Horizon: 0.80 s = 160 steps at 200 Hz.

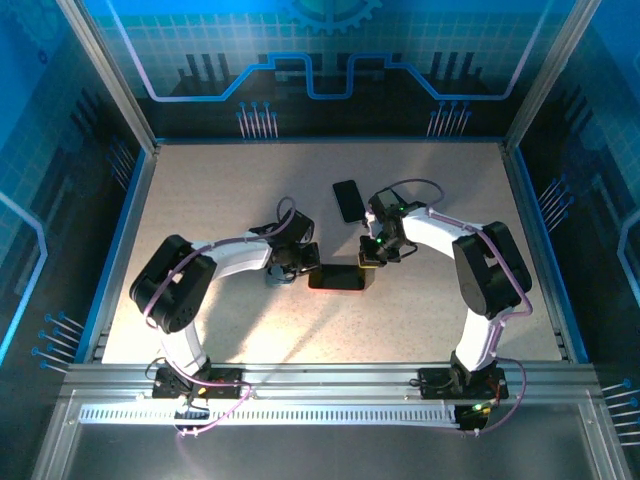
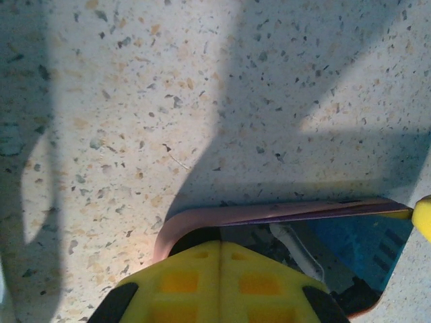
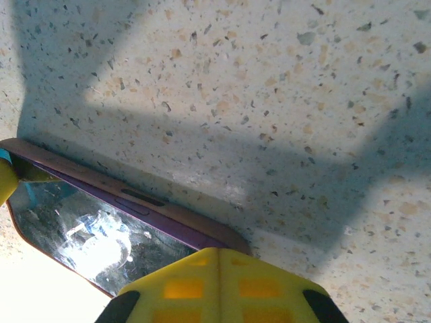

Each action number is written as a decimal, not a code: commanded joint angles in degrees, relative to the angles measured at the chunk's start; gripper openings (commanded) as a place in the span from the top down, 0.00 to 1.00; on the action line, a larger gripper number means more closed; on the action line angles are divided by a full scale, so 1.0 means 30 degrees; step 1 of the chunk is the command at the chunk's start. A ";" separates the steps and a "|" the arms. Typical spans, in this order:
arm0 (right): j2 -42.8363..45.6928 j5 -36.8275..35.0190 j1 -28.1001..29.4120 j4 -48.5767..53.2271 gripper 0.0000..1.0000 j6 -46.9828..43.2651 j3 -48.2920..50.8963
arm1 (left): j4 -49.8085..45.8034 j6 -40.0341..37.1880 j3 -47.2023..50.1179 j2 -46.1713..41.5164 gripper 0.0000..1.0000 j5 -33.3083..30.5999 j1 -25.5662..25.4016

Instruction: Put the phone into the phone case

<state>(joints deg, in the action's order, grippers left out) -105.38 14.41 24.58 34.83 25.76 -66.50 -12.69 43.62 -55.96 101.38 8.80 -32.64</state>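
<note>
1. Tabletop (image 1: 200, 190): pale speckled surface, hard shadows across it.
2. left gripper (image 1: 303, 266): left of centre, down at table level, pointing right. Yellow fingers (image 2: 195, 282) pressed together, nothing between them. Tips at the left short end of the phone, over its rounded corner in the left wrist view. Touching or just above, can't tell.
3. phone (image 1: 336, 277): flat on the table at centre, long side running left-right, glossy screen up. Sits between the two grippers.
4. phone case (image 3: 168, 215): purple-pink rim wrapped round the phone's edge, side buttons visible on it in the right wrist view. Fully seated or not, can't tell.
5. dark rectangle (image 1: 349, 200): flat on the table behind the phone, apart from it, slightly tilted, just beside the right arm's wrist. Looks like a second phone.
6. right gripper (image 1: 371, 262): at the phone's right short end, pointing left. Yellow fingers closed tight on themselves, holding nothing. Tip seen as a yellow blob at the right edge of the left wrist view, beside the phone's far corner.
</note>
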 commanded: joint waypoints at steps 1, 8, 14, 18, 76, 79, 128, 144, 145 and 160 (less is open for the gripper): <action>-0.0834 -0.0010 0.0108 0.0197 1.00 -0.0406 0.0446 | -0.2195 0.0258 0.1122 0.0071 0.97 -0.0369 -0.0107; -0.0977 -0.0177 0.0232 0.0225 1.00 -0.0455 0.0534 | -0.2088 0.0307 0.1212 0.0079 0.97 -0.0322 -0.0114; -0.1121 -0.0338 0.0339 0.0228 1.00 -0.0499 0.0623 | -0.2020 0.0342 0.1294 0.0099 0.97 -0.0274 -0.0105; -0.1250 -0.0428 0.0437 0.0199 1.00 -0.0515 0.0695 | -0.1958 0.0370 0.1360 0.0124 0.97 -0.0267 -0.0120; -0.2389 -0.1090 0.2059 -0.1531 1.00 0.0614 0.3248 | -0.1224 0.0664 0.2166 0.0336 0.97 -0.0164 -0.0106; -0.2440 -0.1100 0.2120 -0.1627 1.00 0.0708 0.3370 | -0.1173 0.0688 0.2198 0.0336 0.98 -0.0151 -0.0105; -0.3333 -0.1231 0.3076 -0.2812 1.00 0.1739 0.4609 | -0.0767 0.0753 0.2531 0.0596 0.97 0.0025 -0.0135; -0.3540 -0.1273 0.3344 -0.3088 1.00 0.2000 0.4857 | -0.0671 0.0806 0.2606 0.0641 0.97 0.0027 -0.0135; -0.3557 -0.1296 0.3362 -0.3101 1.00 0.2010 0.4869 | -0.0652 0.0809 0.2618 0.0635 0.97 0.0027 -0.0135; -0.3671 -0.1348 0.3568 -0.3407 1.00 0.2328 0.5221 | -0.0547 0.0875 0.2760 0.0645 0.97 0.0027 -0.0135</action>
<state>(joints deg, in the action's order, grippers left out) -103.90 9.80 27.70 27.40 30.35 -60.66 -6.90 45.17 -51.86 99.94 8.91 -32.62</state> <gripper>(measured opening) 0.064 0.052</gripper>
